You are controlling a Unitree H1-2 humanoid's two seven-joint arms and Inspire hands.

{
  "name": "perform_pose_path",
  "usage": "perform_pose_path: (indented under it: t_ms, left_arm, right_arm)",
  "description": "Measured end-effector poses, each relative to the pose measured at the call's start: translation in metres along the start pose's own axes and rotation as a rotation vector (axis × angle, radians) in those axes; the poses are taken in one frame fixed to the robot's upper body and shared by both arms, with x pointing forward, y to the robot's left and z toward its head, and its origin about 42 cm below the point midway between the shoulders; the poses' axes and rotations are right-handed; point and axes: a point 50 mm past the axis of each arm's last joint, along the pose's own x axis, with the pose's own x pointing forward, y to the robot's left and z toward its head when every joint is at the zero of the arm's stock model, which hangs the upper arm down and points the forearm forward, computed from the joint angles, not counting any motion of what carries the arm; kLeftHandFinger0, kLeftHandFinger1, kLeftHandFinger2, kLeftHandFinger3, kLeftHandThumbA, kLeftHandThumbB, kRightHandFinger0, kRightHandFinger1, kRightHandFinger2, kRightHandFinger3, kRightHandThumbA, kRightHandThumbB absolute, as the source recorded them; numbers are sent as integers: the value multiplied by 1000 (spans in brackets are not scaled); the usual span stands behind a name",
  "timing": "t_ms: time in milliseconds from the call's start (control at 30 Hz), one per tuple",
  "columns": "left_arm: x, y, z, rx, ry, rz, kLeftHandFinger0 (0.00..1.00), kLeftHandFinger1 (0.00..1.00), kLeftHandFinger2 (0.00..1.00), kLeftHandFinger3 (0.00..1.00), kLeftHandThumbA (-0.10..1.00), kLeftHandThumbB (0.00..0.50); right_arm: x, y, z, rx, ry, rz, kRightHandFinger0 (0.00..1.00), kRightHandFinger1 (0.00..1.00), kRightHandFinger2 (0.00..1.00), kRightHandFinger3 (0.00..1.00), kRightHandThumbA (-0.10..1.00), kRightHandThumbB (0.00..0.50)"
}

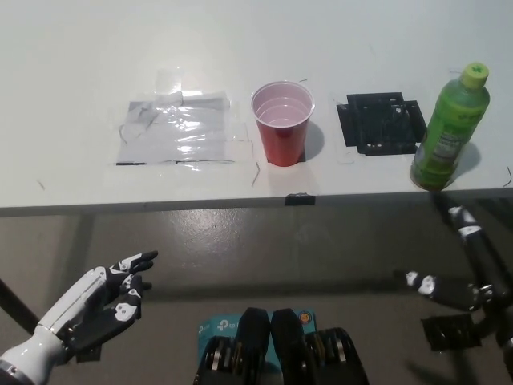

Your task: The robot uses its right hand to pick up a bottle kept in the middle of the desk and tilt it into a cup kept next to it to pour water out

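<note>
While your white left hand (100,301) rests open and empty below the desk edge, the red cup (282,122) stands ahead; the upright green bottle (450,128) stands just beyond your open, empty right hand (461,265), the nearer one.

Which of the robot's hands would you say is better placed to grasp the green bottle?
The right hand: it sits just below the green bottle, while the left hand rests far across, beyond the red cup.

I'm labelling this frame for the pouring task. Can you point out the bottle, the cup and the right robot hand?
green bottle (447,132): head view, on its label, mid-body.
red cup (283,138): head view, on its outer red wall.
right robot hand (465,277): head view, on the middle of the black hand, below the desk edge.
</note>
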Motion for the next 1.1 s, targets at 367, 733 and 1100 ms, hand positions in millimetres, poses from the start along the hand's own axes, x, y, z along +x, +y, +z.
perform_pose_path:
  t_ms: [367,733,1100]
  left_arm:
    - [-1,-1,-1,-10,9,-1,865,997,1000,1000,759,172]
    - [-1,-2,-2,-12,12,-2,890,997,1000,1000,762,174]
    - [-2,-2,-3,-14,16,-3,887,997,1000,1000,754,183]
  right_arm:
    - [30,-60,2,120,122,-291,1000,1000,1000,1000,896,500]
    - [71,-66,7,180,154,-302,1000,1000,1000,1000,866,500]
    - [111,-40,35,136,114,-197,1000,1000,1000,1000,865,500]
